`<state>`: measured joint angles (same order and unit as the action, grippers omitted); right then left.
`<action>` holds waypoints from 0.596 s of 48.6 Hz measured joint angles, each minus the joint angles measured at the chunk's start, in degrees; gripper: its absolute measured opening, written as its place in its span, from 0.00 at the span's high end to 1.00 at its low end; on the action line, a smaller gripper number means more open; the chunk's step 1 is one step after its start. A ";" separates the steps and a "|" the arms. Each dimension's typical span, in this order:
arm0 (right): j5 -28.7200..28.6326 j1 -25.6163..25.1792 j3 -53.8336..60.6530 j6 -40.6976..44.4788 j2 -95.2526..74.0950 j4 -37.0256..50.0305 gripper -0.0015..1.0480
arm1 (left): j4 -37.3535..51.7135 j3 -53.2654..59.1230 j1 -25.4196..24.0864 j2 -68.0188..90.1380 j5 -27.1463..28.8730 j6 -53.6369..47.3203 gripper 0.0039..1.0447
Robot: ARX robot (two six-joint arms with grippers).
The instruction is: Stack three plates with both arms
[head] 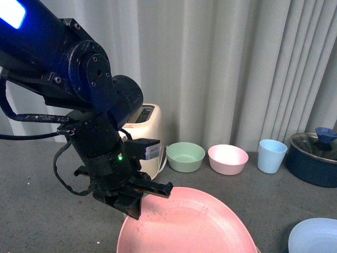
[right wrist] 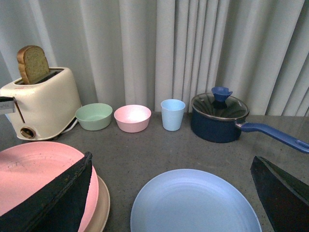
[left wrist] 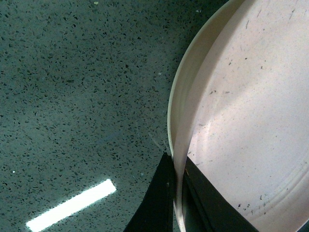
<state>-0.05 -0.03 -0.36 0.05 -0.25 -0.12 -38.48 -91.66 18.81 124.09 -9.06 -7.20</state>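
In the front view the pink plate point(head: 195, 226) lies low at the near edge, and my left gripper point(head: 134, 203) is shut on its left rim. The left wrist view shows the two black fingers point(left wrist: 159, 203) pinching that rim of the pink plate point(left wrist: 251, 121). Seen from the right wrist, the pink plate point(right wrist: 38, 174) rests over the cream plate point(right wrist: 102, 208), of which only the rim shows. The light blue plate point(right wrist: 193, 203) lies flat on the grey table, alone. My right gripper point(right wrist: 171, 159) hangs open above it with nothing held. The light blue plate point(head: 316, 237) also shows at the front view's near right.
Along the curtain at the back stand a cream toaster point(right wrist: 43, 101) holding a bread slice, a green bowl point(right wrist: 94, 116), a pink bowl point(right wrist: 132, 117), a light blue cup point(right wrist: 172, 114) and a dark blue lidded pot point(right wrist: 219, 118) with a long handle.
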 joint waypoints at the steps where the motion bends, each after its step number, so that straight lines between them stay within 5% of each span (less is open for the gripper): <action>1: 0.00 0.00 0.00 0.00 0.00 0.00 0.07 | 0.00 0.09 0.09 0.02 0.04 -0.09 0.97; 9: 0.00 0.00 0.00 0.00 0.00 0.00 0.07 | -0.04 0.63 0.22 0.09 0.15 -0.26 0.96; 19: 0.00 0.00 0.00 0.00 0.00 0.00 0.07 | -0.07 0.85 0.15 0.09 -0.31 -0.24 0.67; 29: 0.00 0.00 0.00 0.00 0.00 0.00 0.07 | -0.42 -0.24 -1.16 -1.84 -0.02 -1.25 0.25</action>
<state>-0.05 -0.03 -0.36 0.05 -0.25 -0.12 -38.89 -91.90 17.65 122.26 -9.08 -8.45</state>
